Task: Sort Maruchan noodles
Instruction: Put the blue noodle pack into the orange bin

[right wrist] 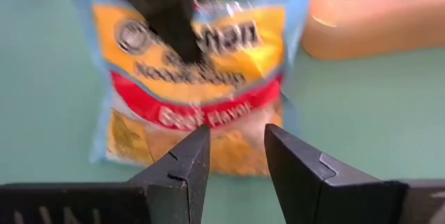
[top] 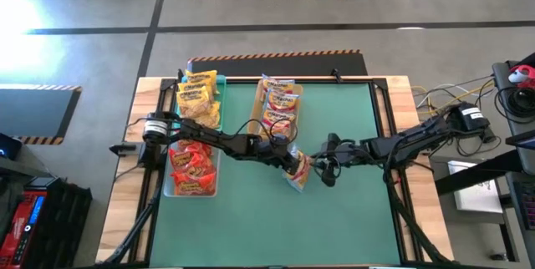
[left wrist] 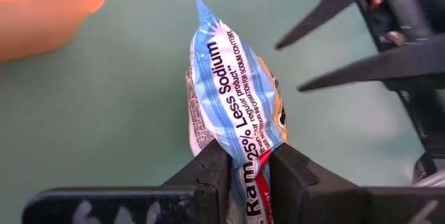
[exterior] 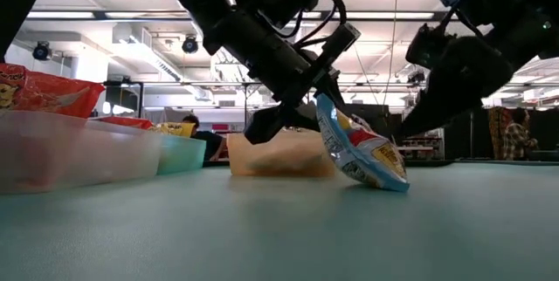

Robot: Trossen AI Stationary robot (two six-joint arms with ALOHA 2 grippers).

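One Maruchan noodle packet [top: 300, 177], yellow and red with a light-blue border, stands tilted near the table's middle. Its lower end [exterior: 384, 179] rests on the mat. My left gripper [top: 292, 163] reaches in from the left and is shut on it. My right gripper [top: 323, 169] hovers just to the packet's right, open, with its fingers [right wrist: 188, 156] pointing at the packet's printed face [right wrist: 208, 106] without touching it. Other packets lie in three trays. My left gripper [left wrist: 249, 165] pinches the packet between its two fingers at the upper end [left wrist: 240, 137], one finger on each flat face. The fingers come slanting down from the table's left. The packet hangs tilted below them, with its lower end on the mat [exterior: 262, 229].
The teal tray [top: 219, 93] with yellow packets and the clear tray [top: 170, 187] with red packets sit at the table's left. The tan tray [top: 259, 106] with orange-and-red packets lies just beyond the grippers. Bare green mat [top: 276, 227] spreads toward the near edge and the right.
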